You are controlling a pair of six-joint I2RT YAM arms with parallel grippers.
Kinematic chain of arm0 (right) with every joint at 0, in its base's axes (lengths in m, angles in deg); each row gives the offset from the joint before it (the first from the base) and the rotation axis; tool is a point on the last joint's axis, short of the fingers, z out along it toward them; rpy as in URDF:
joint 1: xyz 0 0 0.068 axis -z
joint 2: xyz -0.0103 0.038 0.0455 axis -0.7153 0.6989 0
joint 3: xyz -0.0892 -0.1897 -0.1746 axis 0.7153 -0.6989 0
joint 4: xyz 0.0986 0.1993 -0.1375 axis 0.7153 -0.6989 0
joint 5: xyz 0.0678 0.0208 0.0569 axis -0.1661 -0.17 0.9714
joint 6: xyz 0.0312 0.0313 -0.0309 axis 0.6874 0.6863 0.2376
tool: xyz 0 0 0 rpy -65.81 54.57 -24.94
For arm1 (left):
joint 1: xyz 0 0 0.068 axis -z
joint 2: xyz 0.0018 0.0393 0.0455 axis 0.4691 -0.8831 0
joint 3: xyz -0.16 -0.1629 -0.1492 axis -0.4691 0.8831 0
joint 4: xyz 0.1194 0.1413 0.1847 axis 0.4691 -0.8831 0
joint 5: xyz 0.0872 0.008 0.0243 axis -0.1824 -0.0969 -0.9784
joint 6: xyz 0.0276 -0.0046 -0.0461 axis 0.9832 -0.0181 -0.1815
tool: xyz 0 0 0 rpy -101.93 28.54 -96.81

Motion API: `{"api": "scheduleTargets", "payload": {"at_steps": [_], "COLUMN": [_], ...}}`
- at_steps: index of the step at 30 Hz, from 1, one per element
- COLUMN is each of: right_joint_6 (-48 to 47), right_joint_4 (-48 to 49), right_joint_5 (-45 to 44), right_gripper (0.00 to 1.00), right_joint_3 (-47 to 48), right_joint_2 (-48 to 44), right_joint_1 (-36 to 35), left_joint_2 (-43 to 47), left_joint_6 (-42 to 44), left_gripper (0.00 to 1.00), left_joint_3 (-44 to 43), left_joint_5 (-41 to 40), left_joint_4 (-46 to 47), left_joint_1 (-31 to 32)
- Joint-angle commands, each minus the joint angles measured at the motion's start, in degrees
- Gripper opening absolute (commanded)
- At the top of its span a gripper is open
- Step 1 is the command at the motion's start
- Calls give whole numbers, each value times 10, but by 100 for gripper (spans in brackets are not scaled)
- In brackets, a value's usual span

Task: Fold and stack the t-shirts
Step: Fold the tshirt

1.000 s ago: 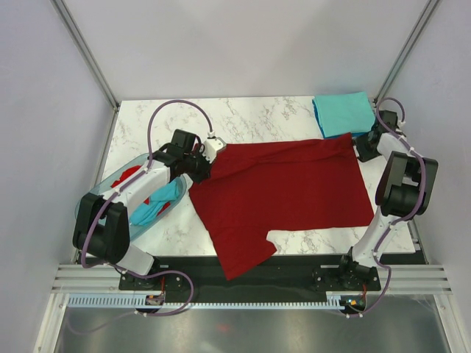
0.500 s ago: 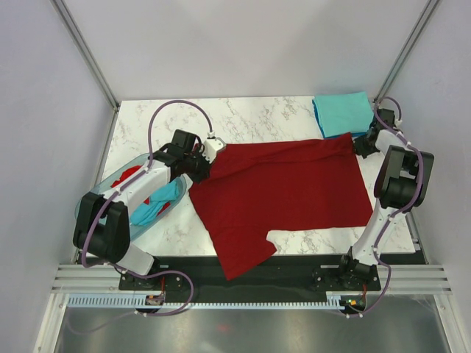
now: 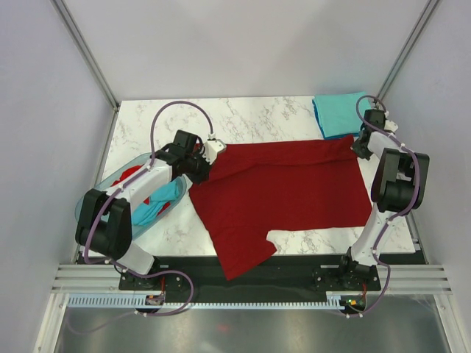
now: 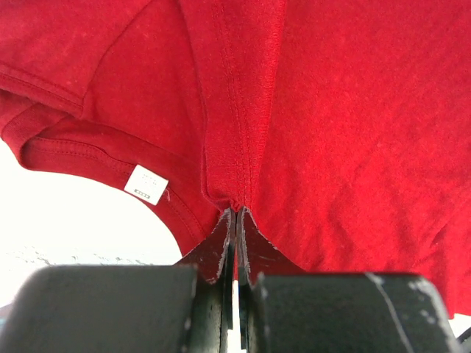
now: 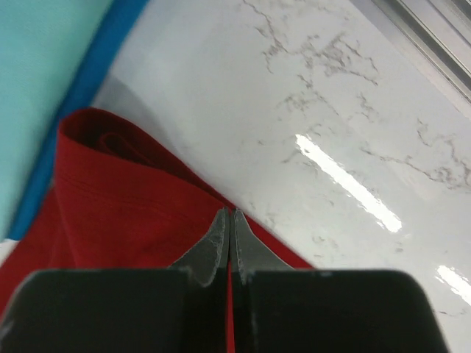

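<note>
Red t-shirt (image 3: 287,187) lying on bench (image 3: 257,121); right pincer (image 5: 229,215), spread a second ago, now pinching 2 o'clock corner; left pincer (image 4: 235,215) pinching sleeve hem; fold looking ready.

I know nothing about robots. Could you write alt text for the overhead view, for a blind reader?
A dark red t-shirt lies spread on a marble table, a folded-over tip pinched by the left arm's fingers and its far right corner by the right arm's fingers. A folded teal t-shirt sits far right; a basin at left holds more clothes.
</note>
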Motion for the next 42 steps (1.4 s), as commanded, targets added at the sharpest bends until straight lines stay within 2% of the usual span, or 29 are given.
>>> {"api": "scheduleTargets", "payload": {"at_steps": [1, 4, 7, 8, 9, 11, 12, 16, 18, 20, 21, 24, 28, 36, 42], "right_joint_6": [-37, -37, -42, -43, -44, -56, -59, -78, -87, -89, -86, -86, -112, -130, -127], "right_joint_4": [26, 26, 19, 14, 12, 12, 11, -11, -15, -17, -22, -29, 19, 44, 55], "right_joint_5": [-50, -43, -12, -5, 3, 43, 59, 125, 148, 142, 135, 126, 136, 141, 129], "right_gripper": [0, 6, 20, 32, 37, 47, 49, 47, 47, 47, 47, 48, 50, 49, 37], "right_joint_3": [-21, -27, -25, -25, -25, -17, -11, 44, 60, 58, 56, 58, 56, 57, 60], "right_joint_2": [-34, -43, -65, -73, -87, -93, -91, -48, -35, -33, -31, -17, 0, 35, 69], "right_joint_1": [-7, -9, -9, -9, -7, -5, -4, -4, -4, -4, -4, -4, -3, 14, 23], "left_joint_2": [4, 6, 8, 10, 11, 21, 25, 19, -9, -31, -61, -124, -199, -323, -381], "left_joint_6": [-10, -17, -22, -24, -31, -36, -41, -68, -117, -143, -165, -184, -195, -200, -211], "left_gripper": [2, 2, 2, 2, 15, 23, 27, 30, 30, 30, 33, 30, 29, 30, 30], "left_joint_3": [-25, -32, -36, -37, -38, -39, -41, -79, -125, -151, -178, -230, -295, -390, -396], "left_joint_5": [5, 18, 24, 25, 24, 29, 30, 24, 35, 46, 48, 37, 2, -74, -120], "left_joint_4": [-21, -37, -57, -62, -65, -70, -70, -69, -68, -65, -64, -61, -61, -62, -62], "left_joint_1": [3, 4, 9, 9, 12, 13, 13, 13, 13, 13, 13, 13, 13, 12, 9]}}
